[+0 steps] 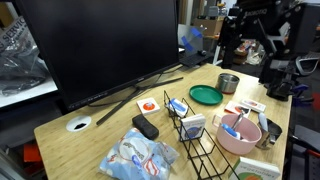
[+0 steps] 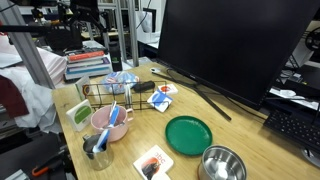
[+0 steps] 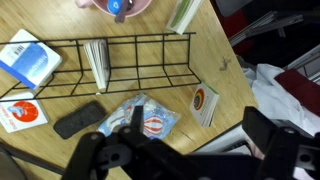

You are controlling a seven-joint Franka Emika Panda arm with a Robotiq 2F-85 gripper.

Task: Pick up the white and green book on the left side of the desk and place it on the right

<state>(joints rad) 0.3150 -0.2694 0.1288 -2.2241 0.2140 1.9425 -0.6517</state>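
The white and green book stands upright at the desk's edge next to a pink bowl, in both exterior views (image 1: pixel 258 171) (image 2: pixel 80 114). It also shows at the top of the wrist view (image 3: pixel 185 15). The desk (image 1: pixel 100 135) is light wood with a round white grommet (image 1: pixel 78 125). My gripper (image 3: pixel 200 135) hangs high over the desk's edge, above a plastic bag and a small rainbow-marked booklet. Its dark fingers are spread wide with nothing between them. It is well clear of the book. The arm (image 1: pixel 255 30) is raised behind the desk.
A black wire rack (image 3: pixel 120 60) holds a thin book and a blue-print board book (image 3: pixel 30 58). Nearby are a black case (image 3: pixel 78 118), plastic bag (image 3: pixel 140 118), rainbow booklet (image 3: pixel 203 105), pink bowl (image 1: pixel 238 133), green plate (image 1: pixel 206 95), metal bowl (image 1: pixel 228 82) and a large monitor (image 1: pixel 100 45).
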